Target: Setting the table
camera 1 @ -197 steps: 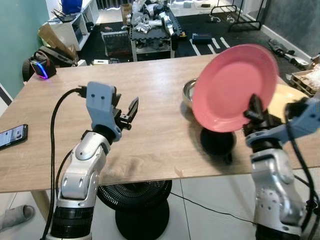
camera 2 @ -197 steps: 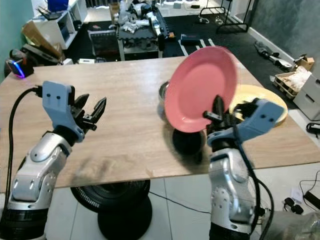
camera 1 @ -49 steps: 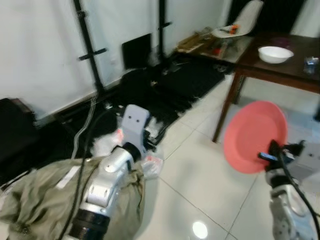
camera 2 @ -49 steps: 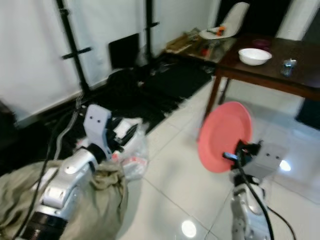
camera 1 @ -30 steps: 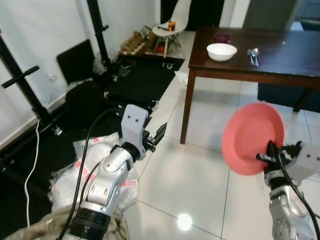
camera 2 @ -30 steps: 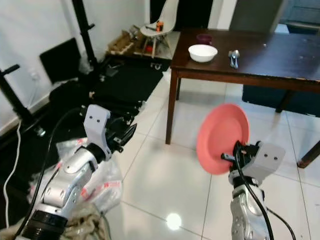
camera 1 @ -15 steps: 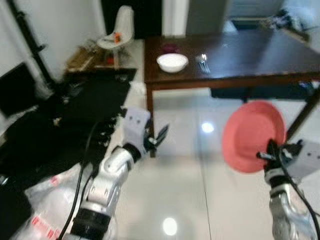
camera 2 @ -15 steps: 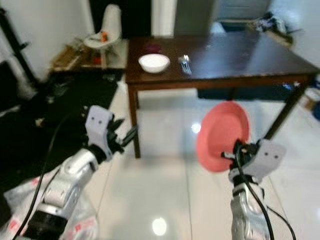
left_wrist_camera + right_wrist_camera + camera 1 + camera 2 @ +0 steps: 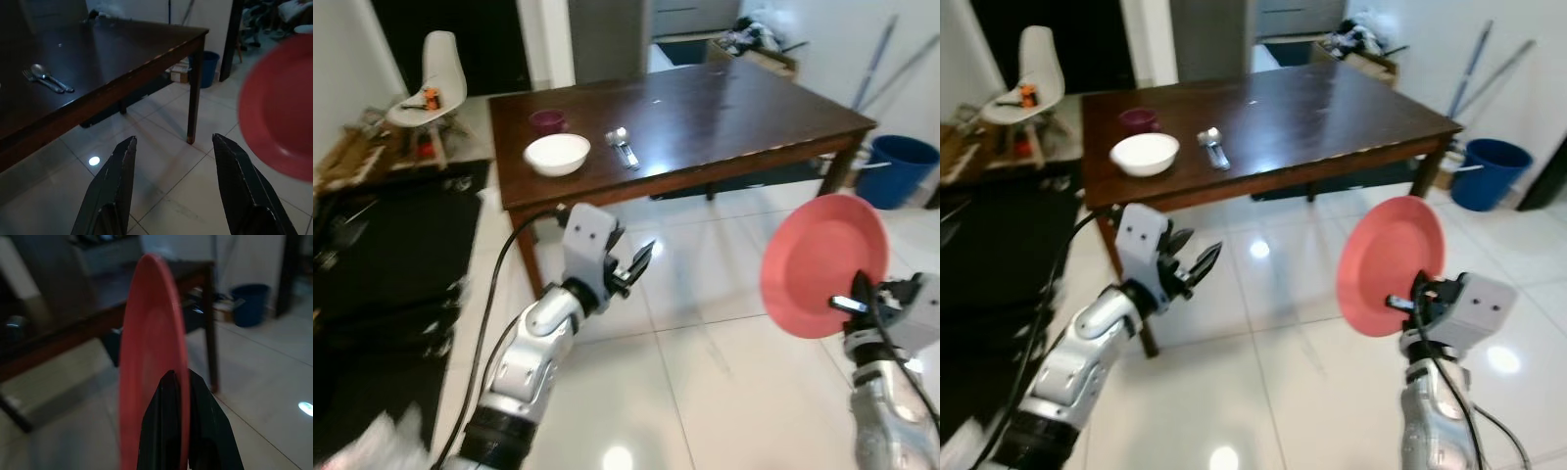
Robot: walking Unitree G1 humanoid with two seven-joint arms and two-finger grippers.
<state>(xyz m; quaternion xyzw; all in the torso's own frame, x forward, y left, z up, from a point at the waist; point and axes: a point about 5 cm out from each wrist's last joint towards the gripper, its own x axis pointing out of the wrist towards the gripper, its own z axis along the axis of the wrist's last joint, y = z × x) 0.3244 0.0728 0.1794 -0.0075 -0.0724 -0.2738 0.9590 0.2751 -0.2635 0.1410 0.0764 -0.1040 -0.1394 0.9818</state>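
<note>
1. While the robot stands on glossy white floor tiles [image 9: 705, 382], a dark wooden worktop [image 9: 724, 103] lies ahead, and one of its legs [image 9: 530, 262] stands just behind the left tool [image 9: 628, 268]
2. On the worktop: one white bowl [image 9: 557, 154], one small dark-red cup [image 9: 547, 120] just behind it, and one spoon and one fork [image 9: 624, 148] lying side by side to the bowl's right
3. Off to the side: one white chair [image 9: 429, 83] far left with a small orange thing on its seat, one blue bucket [image 9: 899, 168] past the worktop's right end
4. One pink plate [image 9: 824, 265], round and plain, held upright on edge out over the floor, well apart from the worktop
5. Right tool [image 9: 851, 302] clenched on the plate's lower rim, fingers [image 9: 168, 431] pinching it front and back
6. Left tool raised in front, fingers [image 9: 115, 191] spread, grasping nothing
</note>
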